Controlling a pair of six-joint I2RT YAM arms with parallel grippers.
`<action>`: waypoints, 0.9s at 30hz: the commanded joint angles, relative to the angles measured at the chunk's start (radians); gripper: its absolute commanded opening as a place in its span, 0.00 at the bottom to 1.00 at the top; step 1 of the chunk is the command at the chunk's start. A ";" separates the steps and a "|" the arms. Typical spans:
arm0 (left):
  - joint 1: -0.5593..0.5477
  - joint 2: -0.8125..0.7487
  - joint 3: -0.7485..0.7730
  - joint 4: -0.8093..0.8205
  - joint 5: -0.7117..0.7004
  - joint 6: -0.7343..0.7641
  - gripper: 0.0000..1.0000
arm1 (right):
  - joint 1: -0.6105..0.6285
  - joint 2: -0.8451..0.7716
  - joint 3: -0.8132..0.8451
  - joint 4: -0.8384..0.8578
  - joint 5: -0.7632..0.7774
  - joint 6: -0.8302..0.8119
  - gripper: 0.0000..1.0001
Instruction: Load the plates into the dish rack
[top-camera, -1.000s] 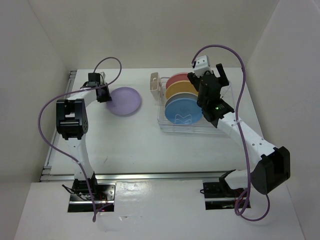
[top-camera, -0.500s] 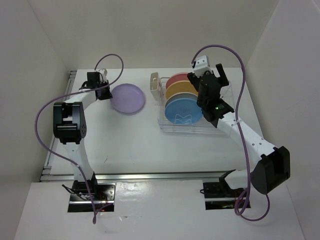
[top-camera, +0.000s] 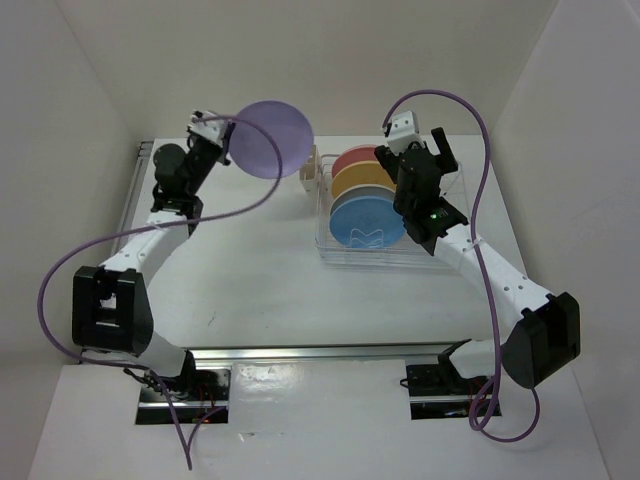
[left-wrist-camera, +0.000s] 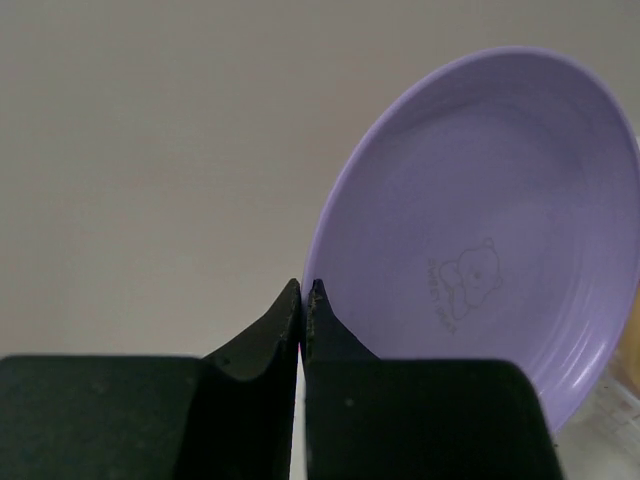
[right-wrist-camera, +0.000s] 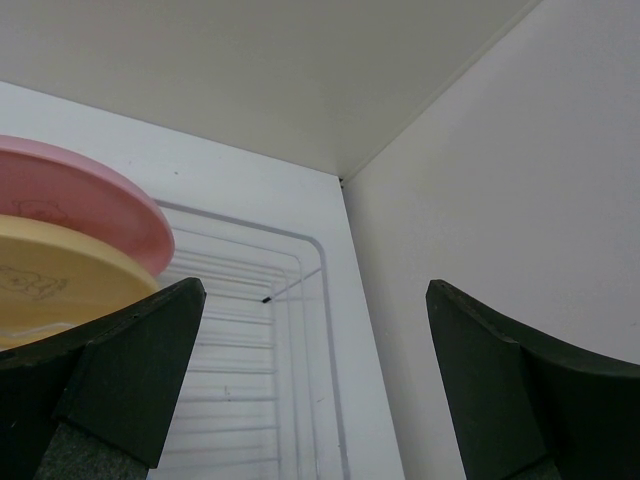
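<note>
My left gripper is shut on the rim of the lavender plate and holds it tilted on edge in the air, left of the dish rack. In the left wrist view the gripper pinches the plate at its left edge. Pink, orange-yellow and blue plates stand in the rack. The cream plate stands between the orange-yellow and blue ones. My right gripper is open and empty above the rack's far right part. Its wrist view shows the pink plate, a yellow plate and rack wires.
A beige cutlery holder sits on the rack's left end, just below the held plate. White walls close in the table at the back, left and right. A metal rail runs along the near edge.
My left gripper has lifted the lavender plate off the table, tipped it on edge and carried it up and right toward the rack. The right arm has not moved.
</note>
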 joint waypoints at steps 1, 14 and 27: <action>-0.115 -0.023 -0.096 0.362 0.057 0.192 0.00 | -0.005 -0.010 0.012 0.042 0.029 -0.014 1.00; -0.468 -0.058 -0.201 0.605 -0.115 0.535 0.00 | -0.005 -0.019 0.003 0.051 0.048 -0.023 1.00; -0.718 -0.121 -0.211 0.566 -0.269 0.674 0.00 | -0.005 -0.019 -0.006 0.061 0.048 -0.023 1.00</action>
